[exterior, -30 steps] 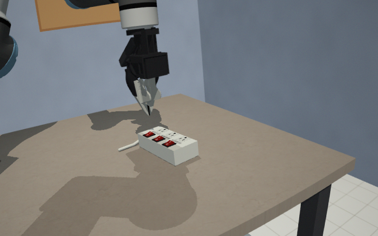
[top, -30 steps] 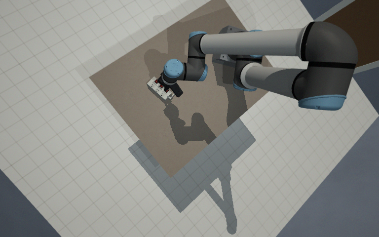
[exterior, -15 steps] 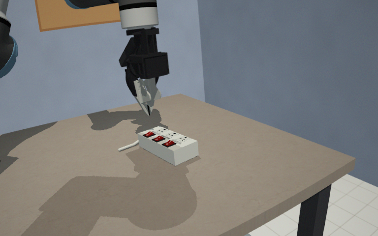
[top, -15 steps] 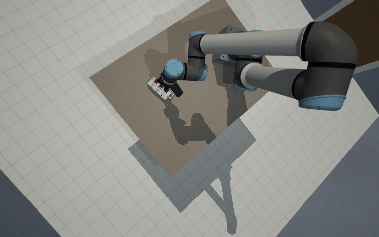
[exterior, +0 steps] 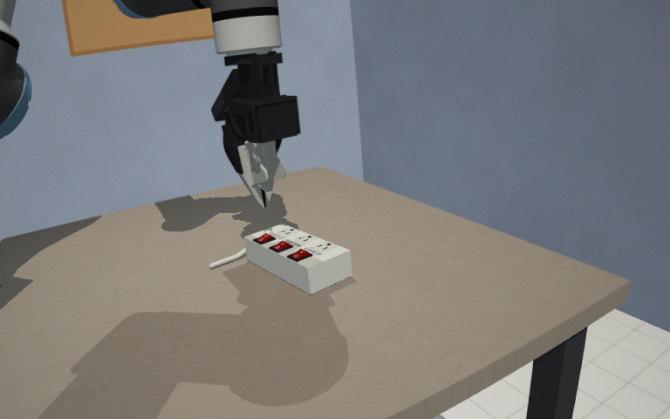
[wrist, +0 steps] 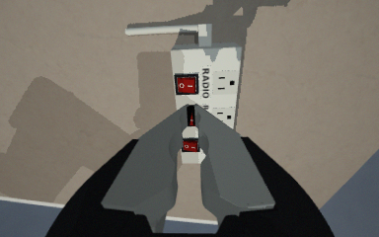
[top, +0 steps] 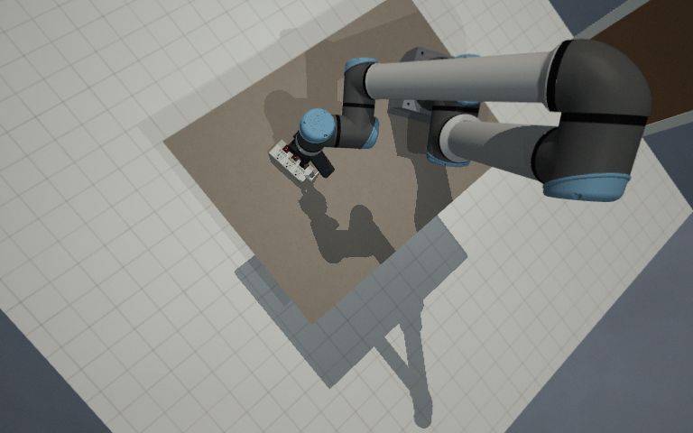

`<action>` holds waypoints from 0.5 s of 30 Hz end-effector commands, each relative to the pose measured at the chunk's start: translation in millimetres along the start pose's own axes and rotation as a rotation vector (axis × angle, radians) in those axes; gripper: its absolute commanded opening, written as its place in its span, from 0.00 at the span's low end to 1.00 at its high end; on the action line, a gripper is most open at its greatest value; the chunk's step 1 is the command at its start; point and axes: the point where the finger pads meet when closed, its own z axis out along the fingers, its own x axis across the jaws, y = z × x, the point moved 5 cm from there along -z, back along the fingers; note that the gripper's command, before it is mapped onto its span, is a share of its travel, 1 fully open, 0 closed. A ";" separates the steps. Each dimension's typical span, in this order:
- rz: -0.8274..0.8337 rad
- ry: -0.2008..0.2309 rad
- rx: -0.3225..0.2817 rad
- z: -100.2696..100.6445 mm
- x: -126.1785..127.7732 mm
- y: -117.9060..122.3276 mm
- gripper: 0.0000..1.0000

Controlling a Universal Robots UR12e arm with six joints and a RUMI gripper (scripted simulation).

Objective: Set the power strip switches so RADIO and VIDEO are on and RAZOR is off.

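A white power strip (exterior: 297,262) lies right way up on the brown table, with three red rocker switches (exterior: 280,245) in a row and a short white cord (exterior: 227,258) at its far end. It also shows in the overhead view (top: 293,163) and in the wrist view (wrist: 207,94), where the RADIO switch (wrist: 187,84) is plain; the other two switches are mostly hidden behind my fingers. My gripper (exterior: 263,197) hangs above the strip's far end, clear of it, fingers shut together on nothing. In the wrist view its tips meet over the middle of the strip.
The table edge runs at the right and front, with a dark leg (exterior: 556,375) at the front right corner. An orange board (exterior: 133,24) hangs on the back wall. My arm's links (top: 459,117) span the table's far side in the overhead view.
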 end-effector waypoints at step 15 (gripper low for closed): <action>0.000 0.000 -0.001 18.0 0.2 0.6 0.00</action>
